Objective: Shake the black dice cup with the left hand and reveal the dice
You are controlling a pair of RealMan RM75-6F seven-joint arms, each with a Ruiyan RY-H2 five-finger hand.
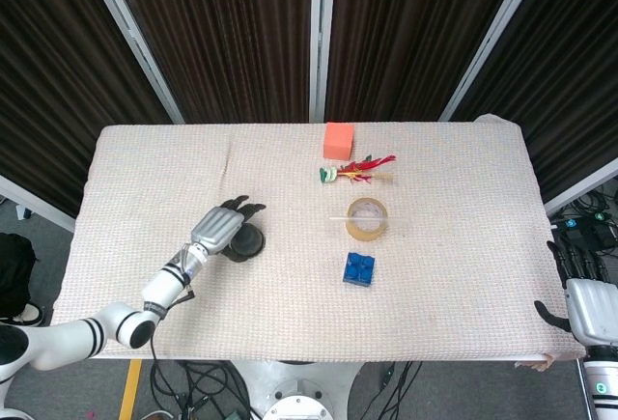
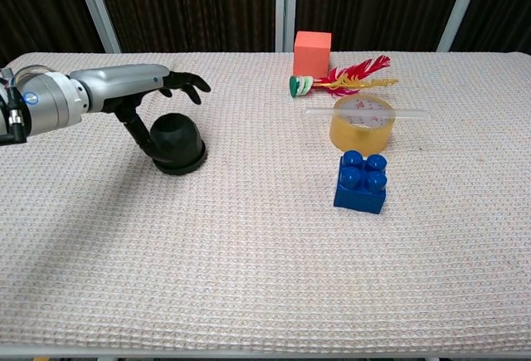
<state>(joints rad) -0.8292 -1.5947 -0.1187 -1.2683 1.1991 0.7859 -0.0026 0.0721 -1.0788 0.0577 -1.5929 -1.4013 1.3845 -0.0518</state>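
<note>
The black dice cup stands mouth-down on the woven cloth at the table's left middle. My left hand hovers just above and to the left of it, fingers stretched out over the cup's top, thumb reaching down beside its left side. The hand holds nothing. No dice show; the cup hides whatever is under it. My right hand hangs off the table's right front corner, seen only in the head view, fingers spread.
To the right stand a roll of tape with a clear stick across it, a blue brick, an orange block and a red feathered shuttlecock.
</note>
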